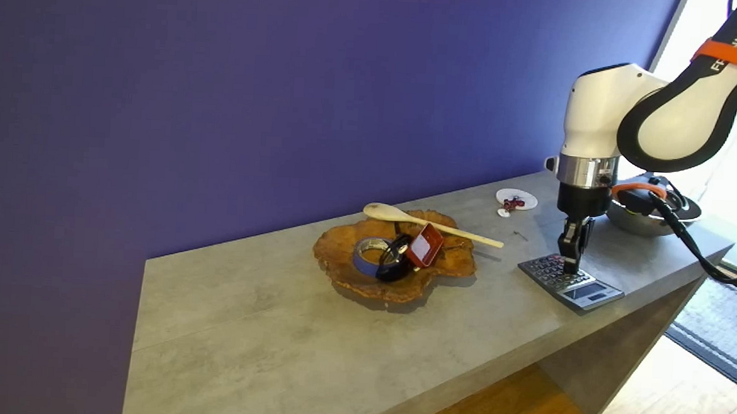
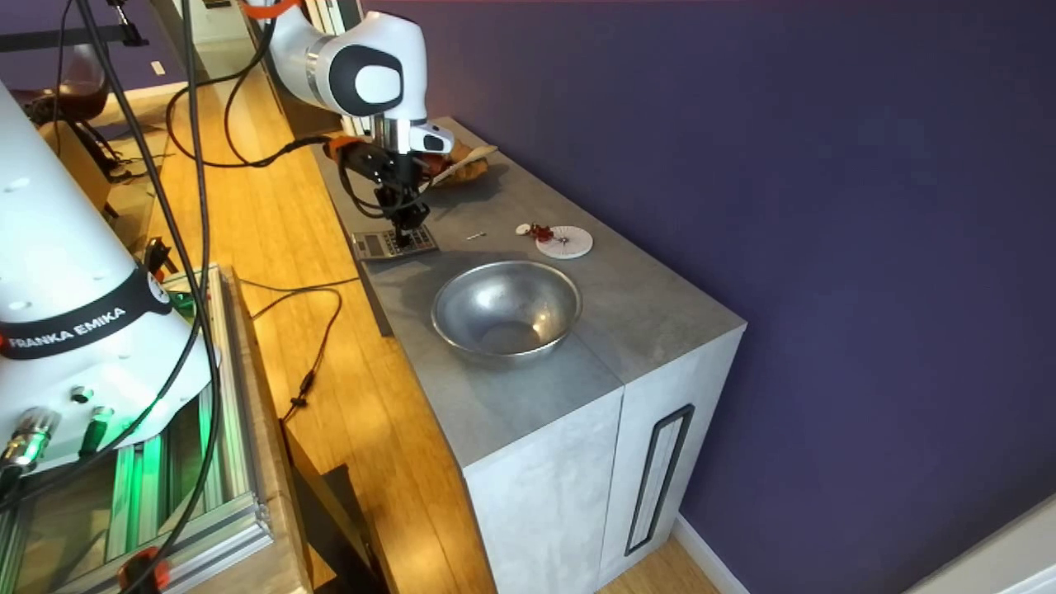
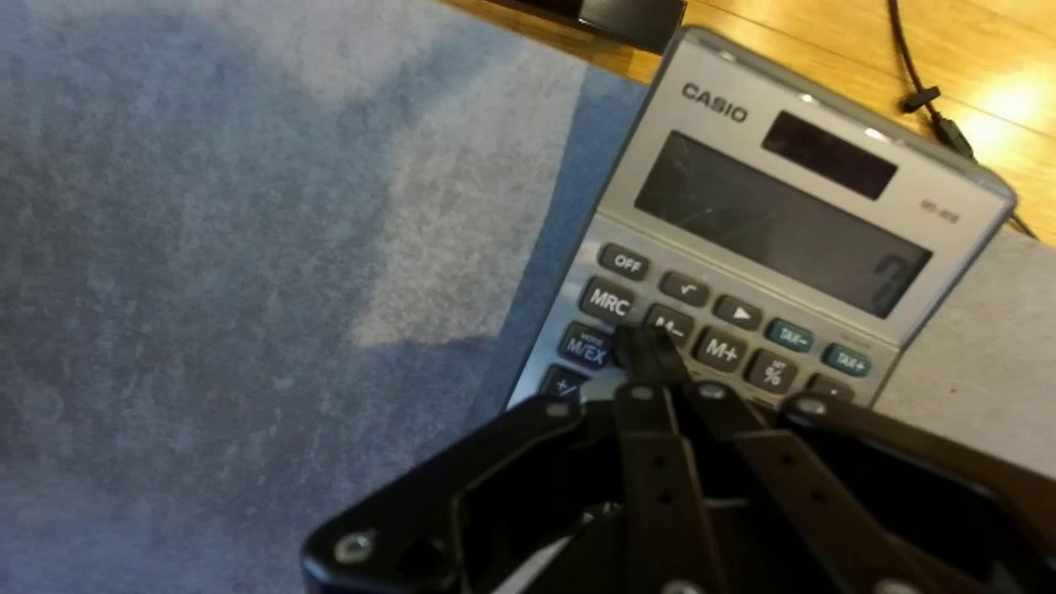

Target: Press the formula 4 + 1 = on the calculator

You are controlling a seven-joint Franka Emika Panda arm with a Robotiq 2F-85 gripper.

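The calculator [image 1: 593, 294] lies flat near the front edge of the table; it also shows in an exterior view [image 2: 378, 247]. In the wrist view the calculator [image 3: 792, 223] has its display toward the table edge, with one digit at its right end that looks like 2. My gripper [image 3: 648, 355] is shut with its fingertips together and nothing between them. In both exterior views the gripper [image 1: 571, 267] [image 2: 403, 239] points straight down over the keys. The tips are at or just above the keys; contact cannot be told. The number keys are hidden behind the fingers in the wrist view.
A metal bowl [image 2: 505, 309] stands beside the calculator. A small white dish [image 2: 564, 242] with a red thing lies toward the wall. A wooden tray [image 1: 335, 249] holds tape [image 1: 365, 260], a red box [image 1: 425, 245] and a wooden spoon [image 1: 431, 223].
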